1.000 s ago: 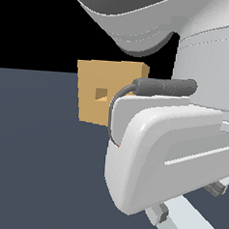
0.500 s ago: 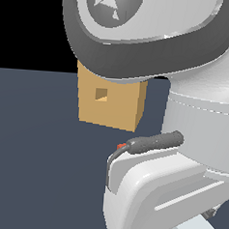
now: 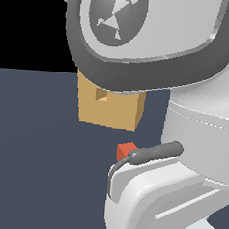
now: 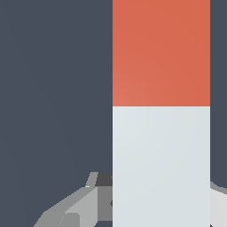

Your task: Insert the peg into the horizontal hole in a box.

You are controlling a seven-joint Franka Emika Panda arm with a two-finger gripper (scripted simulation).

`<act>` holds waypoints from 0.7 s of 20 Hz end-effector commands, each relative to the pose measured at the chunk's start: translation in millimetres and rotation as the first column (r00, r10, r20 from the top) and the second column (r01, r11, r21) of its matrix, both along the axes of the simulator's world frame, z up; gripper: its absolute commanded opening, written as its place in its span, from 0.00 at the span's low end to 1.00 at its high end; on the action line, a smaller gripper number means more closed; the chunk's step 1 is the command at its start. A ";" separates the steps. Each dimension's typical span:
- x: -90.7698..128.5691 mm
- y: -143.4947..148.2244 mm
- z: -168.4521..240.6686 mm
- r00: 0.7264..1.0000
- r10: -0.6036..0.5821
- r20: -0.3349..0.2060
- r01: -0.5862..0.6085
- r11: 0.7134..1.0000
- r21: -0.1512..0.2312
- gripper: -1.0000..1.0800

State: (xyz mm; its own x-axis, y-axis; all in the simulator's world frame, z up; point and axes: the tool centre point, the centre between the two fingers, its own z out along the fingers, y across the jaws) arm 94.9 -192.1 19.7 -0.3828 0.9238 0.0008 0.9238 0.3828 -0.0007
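Since the earlier frames, the arm's large grey-ringed joint housing [image 3: 141, 36] had come lower across the exterior view, covering the top of the box [image 3: 109, 109]; most of the hole [image 3: 101, 94] remained visible. More of the red end of the peg [image 3: 126, 150] showed than half a second before, beside the dark cable [image 3: 152, 155] on the white link [image 3: 149, 201].

Exterior view: the box stood on the dark tabletop [image 3: 31, 154] at about 11 o'clock from the peg's red tip, clearly apart from it. The middle of the peg was hidden behind the white link; part of its pale half showed at the lower right.

Wrist view: the peg filled much of the frame, red half beyond the pale half, the two meeting at a straight line. Grey parts of the end effector [image 4: 161, 208] flanked the pale half on both sides, one finger [image 4: 84, 204] close against it. The end effector appeared closed on the pale half, though the contact faces themselves were hidden behind the peg.
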 end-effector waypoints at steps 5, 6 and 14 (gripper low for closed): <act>0.3 -0.3 0.4 1.000 0.000 0.001 0.000 1.000 0.000 0.00; 0.0 -0.1 0.0 1.000 0.000 0.000 0.000 1.000 0.000 0.00; -5.7 1.9 2.1 1.000 -0.015 0.000 0.015 1.000 0.000 0.00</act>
State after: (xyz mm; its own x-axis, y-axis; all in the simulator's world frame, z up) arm 90.2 -191.0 19.8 -0.3726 0.9280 0.0017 0.9280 0.3726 -0.0025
